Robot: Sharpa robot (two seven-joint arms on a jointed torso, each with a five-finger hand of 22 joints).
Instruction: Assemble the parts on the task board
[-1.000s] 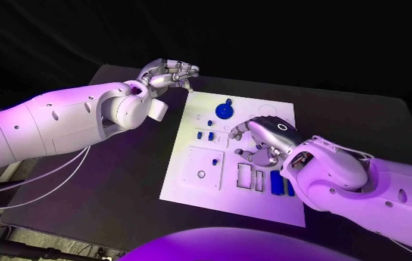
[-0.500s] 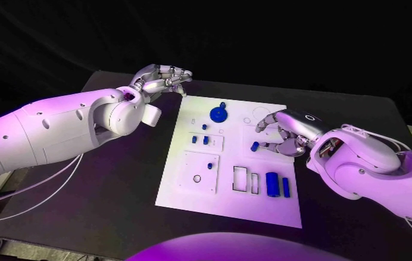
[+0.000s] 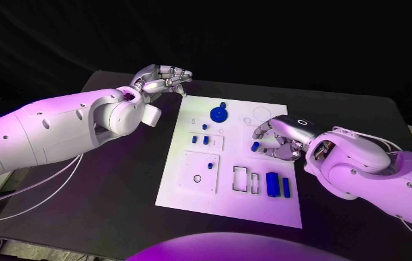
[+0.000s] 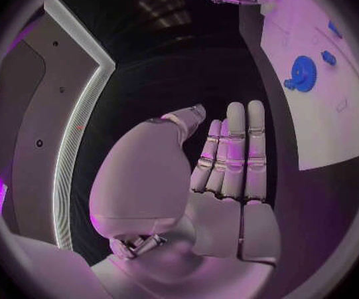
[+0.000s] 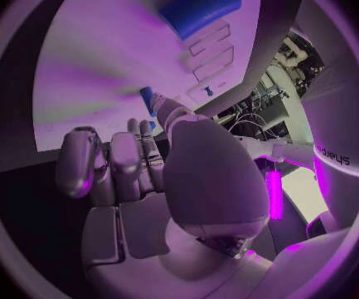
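The white task board (image 3: 193, 198) lies mid-table. It carries a blue gear (image 3: 219, 114), small blue pieces (image 3: 200, 139), a blue peg (image 3: 210, 165) and two blue bars (image 3: 275, 183). My right hand (image 3: 281, 136) hovers over the board's right side. Its thumb and a finger are open above a small blue part (image 3: 255, 146), which the right wrist view shows at the fingertips (image 5: 148, 101). My left hand (image 3: 163, 79) is off the board's far left corner and holds nothing. In the left wrist view its fingers (image 4: 233, 153) lie straight, side by side. That view also shows the gear (image 4: 302, 70).
Empty rectangular slots (image 3: 243, 179) sit beside the blue bars, and a square inset plate (image 3: 199, 171) with a round hole lies on the board's left. The black table (image 3: 103, 183) runs wide on both sides of the board.
The camera view has shifted. My right hand has drawn from the board's middle toward its right edge, with the small blue part now showing at its fingertips. The left hand has barely moved.
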